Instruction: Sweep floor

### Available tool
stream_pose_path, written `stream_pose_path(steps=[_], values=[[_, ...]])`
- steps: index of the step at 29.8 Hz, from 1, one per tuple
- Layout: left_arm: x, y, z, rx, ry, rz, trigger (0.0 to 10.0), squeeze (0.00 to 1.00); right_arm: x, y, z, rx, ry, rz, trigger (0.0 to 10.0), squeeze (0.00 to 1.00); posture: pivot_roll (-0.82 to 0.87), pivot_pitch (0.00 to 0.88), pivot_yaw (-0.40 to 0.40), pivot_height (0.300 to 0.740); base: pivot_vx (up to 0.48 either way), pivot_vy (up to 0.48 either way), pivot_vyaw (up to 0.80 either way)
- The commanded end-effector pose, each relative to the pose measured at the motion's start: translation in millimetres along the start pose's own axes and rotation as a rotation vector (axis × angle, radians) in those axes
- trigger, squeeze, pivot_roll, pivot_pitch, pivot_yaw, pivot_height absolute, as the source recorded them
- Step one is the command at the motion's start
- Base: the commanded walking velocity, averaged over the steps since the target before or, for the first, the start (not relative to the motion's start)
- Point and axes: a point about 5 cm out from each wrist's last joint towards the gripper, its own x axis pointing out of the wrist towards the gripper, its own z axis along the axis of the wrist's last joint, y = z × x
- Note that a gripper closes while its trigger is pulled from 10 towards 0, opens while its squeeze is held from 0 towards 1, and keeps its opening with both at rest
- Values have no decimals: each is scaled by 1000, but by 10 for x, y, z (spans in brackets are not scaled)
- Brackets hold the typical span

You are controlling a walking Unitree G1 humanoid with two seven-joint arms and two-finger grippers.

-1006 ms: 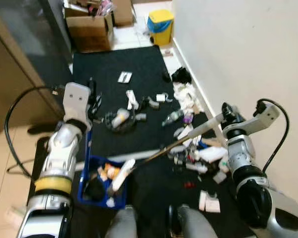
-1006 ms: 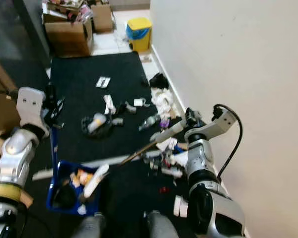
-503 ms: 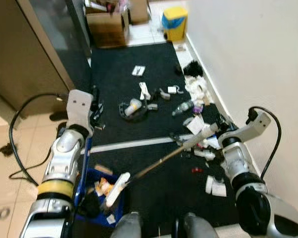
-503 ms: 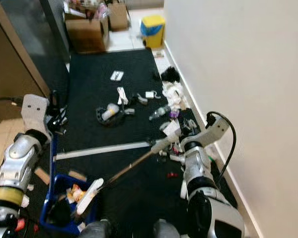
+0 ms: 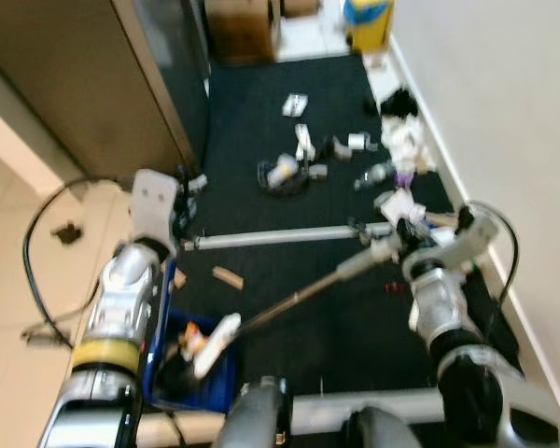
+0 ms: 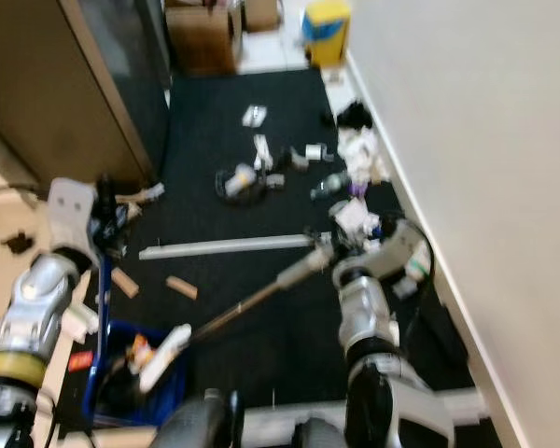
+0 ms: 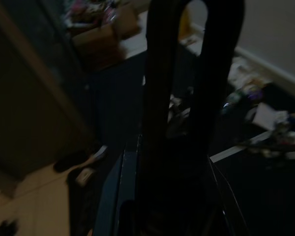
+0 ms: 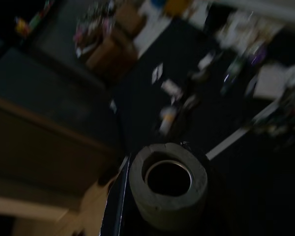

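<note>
Fingers of the right gripper are closed around the grey grip of the broom. From this grip the thin brown handle runs down toward the robot's left, and the white broom head lies in the blue dustpan, together with some small coloured scraps. In the right wrist view, the round open end of the grey grip is seen from above.

The left gripper is raised and its fingers are closed on the top of the dustpan's upright blue handle.

On the black mat a long silver bar lies across, and two small wooden blocks lie near it. Farther away, litter is scattered along the white wall, with a yellow bin and a cardboard box at the far end.
</note>
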Motion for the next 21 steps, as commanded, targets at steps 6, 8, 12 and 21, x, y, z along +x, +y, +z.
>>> stream_pose_path(steps=[6, 8, 12, 21], values=[[14, -16, -4, -128, -50, 69, 10000, 0, -95, -20, -249, -48, 101, -1, 10000, 0, 196, 0, 40, 740, 0, 0, 0], [0, -22, -45, -136, -41, 66, 10000, 0, -113, -41, -269, -58, 109, -5, 10000, 0, 196, 0, 40, 740, 0, 0, 0], [-71, -51, -217, -136, 8, 42, 10000, 0, -180, -129, -328, -89, 138, -22, 10000, 0, 191, 0, 39, 740, 0, 0, 0], [-136, -67, -279, -107, 20, 16, 10000, 0, -245, -227, -360, -118, 160, -42, 10000, 0, 190, 0, 33, 740, 0, 0, 0]])
